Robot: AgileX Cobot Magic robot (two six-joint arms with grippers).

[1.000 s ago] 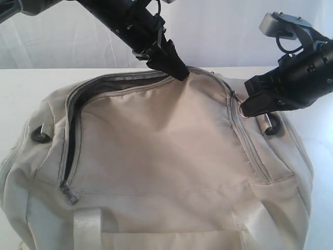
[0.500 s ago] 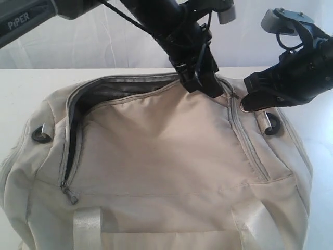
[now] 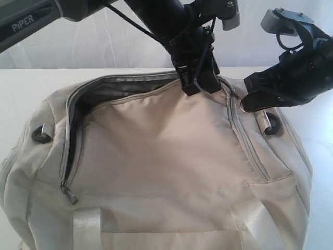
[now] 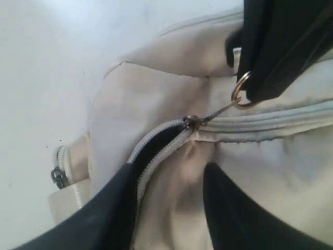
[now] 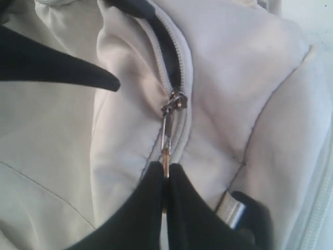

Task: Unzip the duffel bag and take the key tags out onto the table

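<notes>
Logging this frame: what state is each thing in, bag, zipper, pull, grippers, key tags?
duffel bag: on the table, partly unzipped, flap lying down.
zipper: open along the exterior view's left and the back up to the slider; closed on that view's right.
ring pull: pinched by the right gripper, drawn taut.
right gripper: shut on the ring pull.
left gripper: open, at the flap's back edge.
key tags: not visible.
</notes>
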